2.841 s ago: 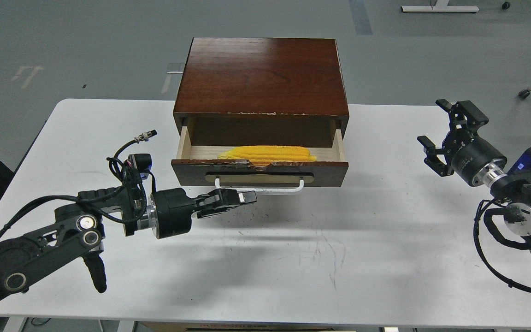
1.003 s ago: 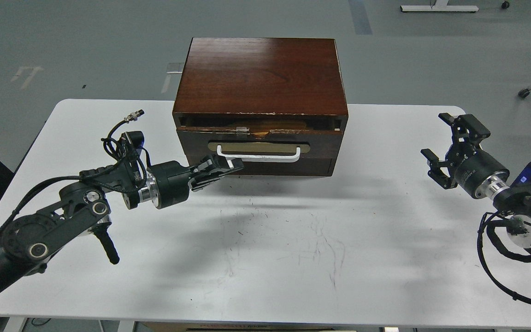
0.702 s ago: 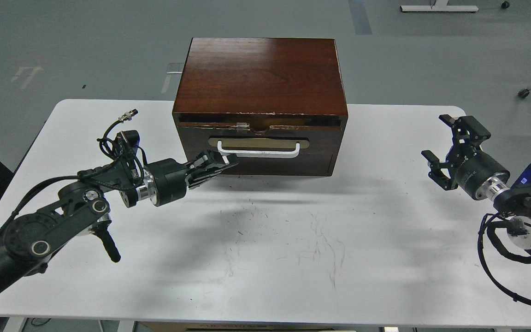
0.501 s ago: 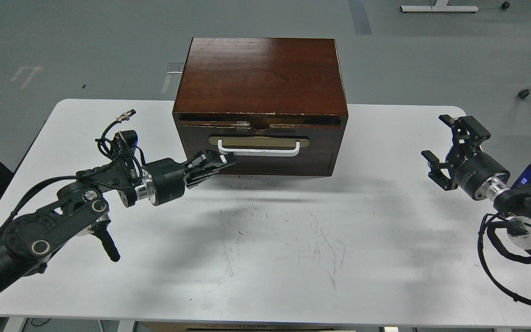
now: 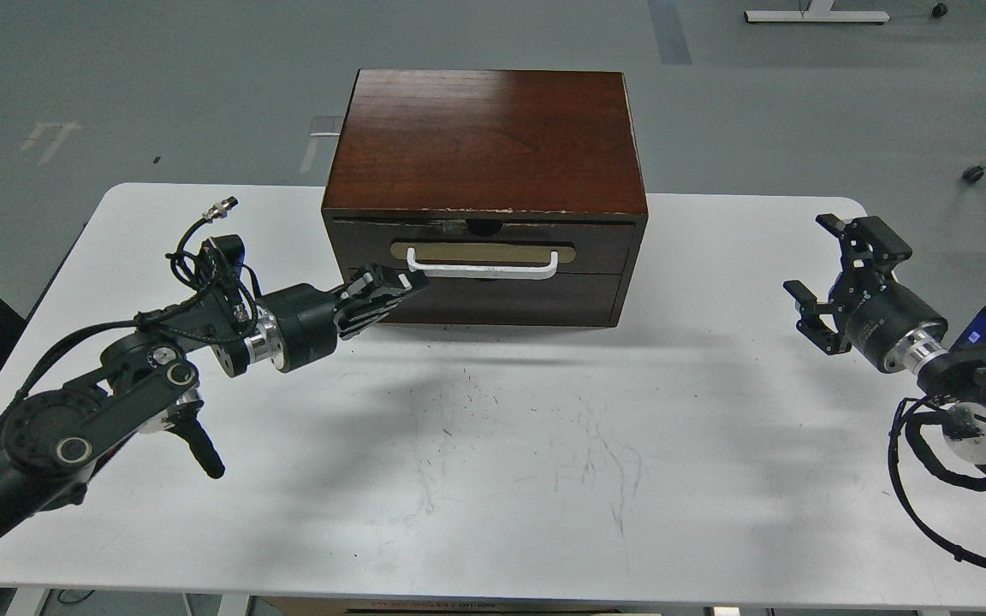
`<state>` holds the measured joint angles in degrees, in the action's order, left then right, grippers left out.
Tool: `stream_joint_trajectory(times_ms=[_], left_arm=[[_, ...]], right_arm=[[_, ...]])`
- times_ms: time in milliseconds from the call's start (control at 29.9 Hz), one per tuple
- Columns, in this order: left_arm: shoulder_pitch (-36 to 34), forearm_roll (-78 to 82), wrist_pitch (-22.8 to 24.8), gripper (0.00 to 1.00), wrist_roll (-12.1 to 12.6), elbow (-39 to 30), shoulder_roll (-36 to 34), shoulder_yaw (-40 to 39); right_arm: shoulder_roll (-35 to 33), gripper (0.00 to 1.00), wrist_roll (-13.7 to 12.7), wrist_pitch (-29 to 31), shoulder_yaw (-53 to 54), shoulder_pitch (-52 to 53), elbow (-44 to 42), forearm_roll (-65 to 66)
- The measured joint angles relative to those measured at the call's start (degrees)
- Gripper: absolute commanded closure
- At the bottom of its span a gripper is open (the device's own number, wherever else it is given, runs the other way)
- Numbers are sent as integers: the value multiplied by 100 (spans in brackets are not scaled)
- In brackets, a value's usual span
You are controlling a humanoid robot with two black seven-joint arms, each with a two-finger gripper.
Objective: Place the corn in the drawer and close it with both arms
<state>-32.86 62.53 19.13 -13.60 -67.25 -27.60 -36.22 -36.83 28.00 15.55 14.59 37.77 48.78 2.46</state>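
The dark red-brown drawer (image 5: 483,241) is pushed flush into the wooden box (image 5: 483,137), its white bar handle (image 5: 483,265) facing me. The corn is hidden inside. My left gripper (image 5: 407,287) is shut, its tips against the drawer front at the handle's left end. My right gripper (image 5: 827,274) is open and empty above the table's right side, well clear of the box.
The white table (image 5: 493,462) carries only the box at its back middle. A plain handle-less panel (image 5: 501,301) sits below the drawer. Loose black cables hang by both wrists. Grey floor lies beyond the table.
My left gripper pushed the drawer in from open, with the corn showing, to fully shut. The right arm has barely moved.
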Motion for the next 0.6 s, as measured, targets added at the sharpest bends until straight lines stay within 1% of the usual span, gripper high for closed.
stream_joint_trajectory(times_ms=[234, 401, 501, 535, 568, 602], left_arm=[[1, -76, -21, 100, -3, -33, -8, 8], [83, -91, 335, 100, -49, -240, -223, 70], [196, -101, 717, 100, -131, -569, -484, 71], [230, -111, 798, 92, -168, -682, -563, 56], [253, -154, 840, 69, -229, -794, -645, 35], [265, -233, 863, 37, -308, -895, -723, 15]], right_arm=[[0, 1, 0, 0, 0, -7, 0, 0], [-3, 1, 0, 0, 8, -7, 0, 0], [-8, 1, 0, 0, 36, -7, -1, 0], [-8, 1, 0, 0, 46, -7, -1, 0], [-8, 1, 0, 1, 58, -7, -1, 0], [-8, 1, 0, 0, 70, -7, -1, 0]])
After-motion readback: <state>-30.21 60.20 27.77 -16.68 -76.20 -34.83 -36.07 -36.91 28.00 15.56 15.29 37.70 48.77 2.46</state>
